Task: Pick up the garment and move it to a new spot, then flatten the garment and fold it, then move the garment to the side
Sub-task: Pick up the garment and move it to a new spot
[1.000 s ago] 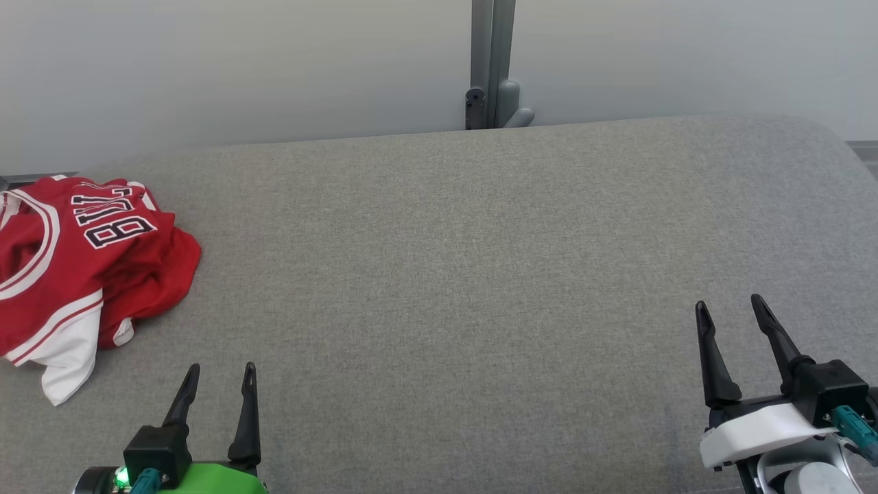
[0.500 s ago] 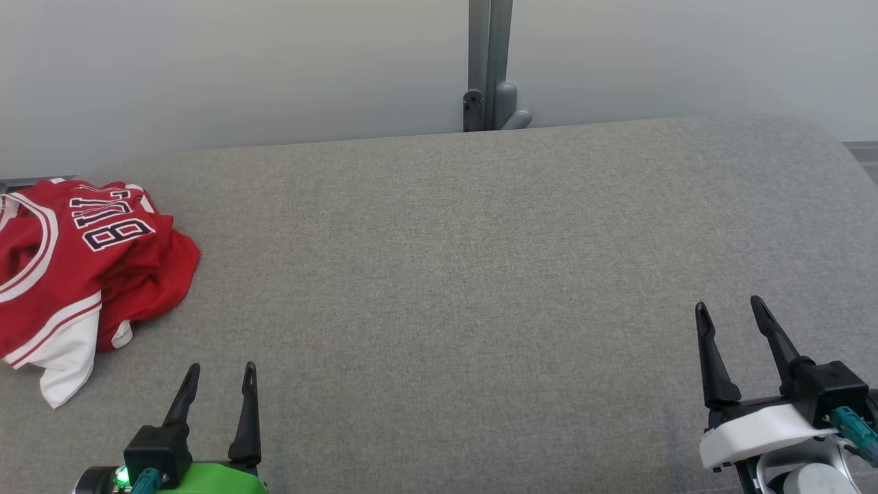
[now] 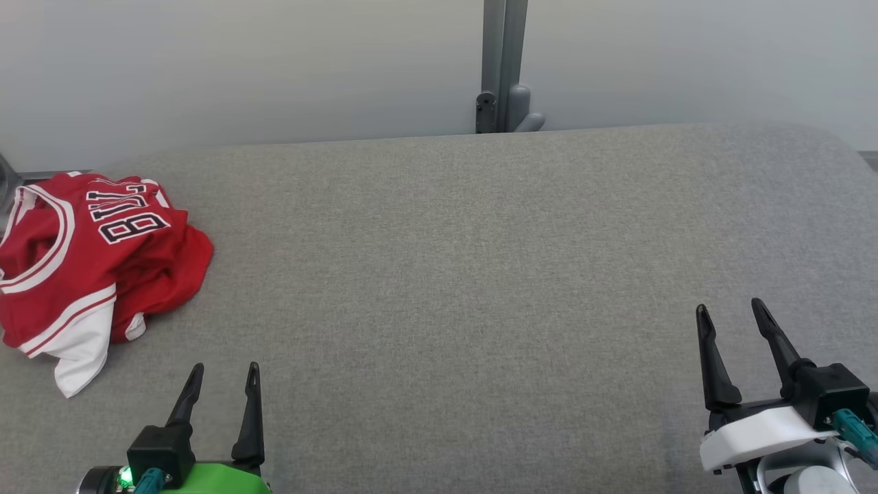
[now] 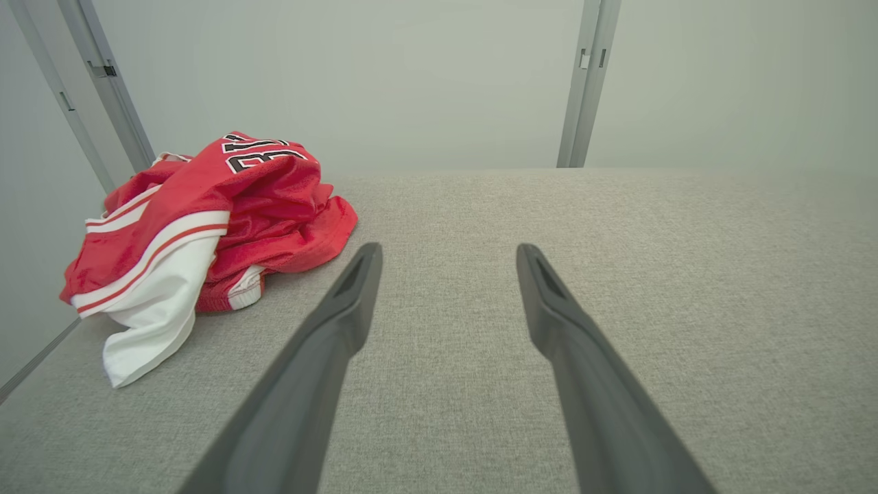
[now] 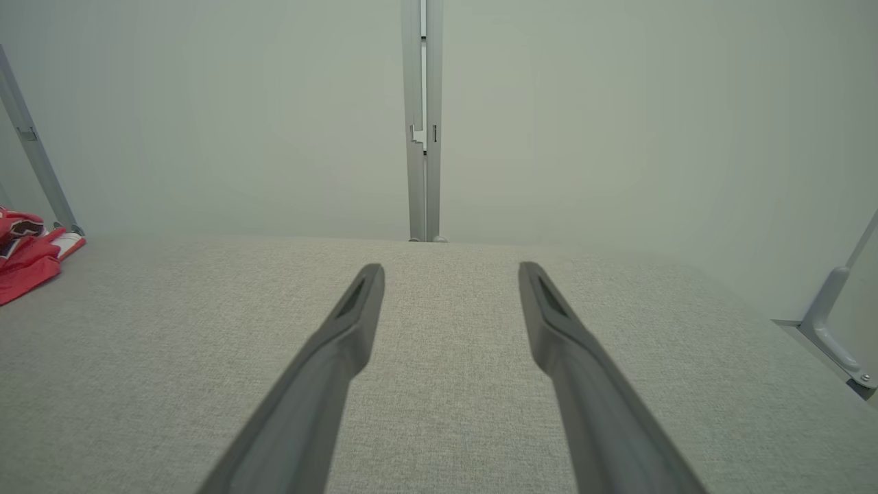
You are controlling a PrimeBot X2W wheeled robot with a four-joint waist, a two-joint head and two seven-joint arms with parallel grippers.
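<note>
Camera shifted, left gripper [image 3: 226, 367], right gripper [image 3: 728, 306] agape

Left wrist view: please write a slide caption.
Open left pincer over grey surface; crumpled red jersey lies untouched at left.

My head view has swung slightly leftward: the red jersey [image 3: 89, 254] at the bench's [image 3: 439, 274] left edge and the grey post [image 3: 504, 68] beyond its far edge now show further right, themselves unmoved.
</note>
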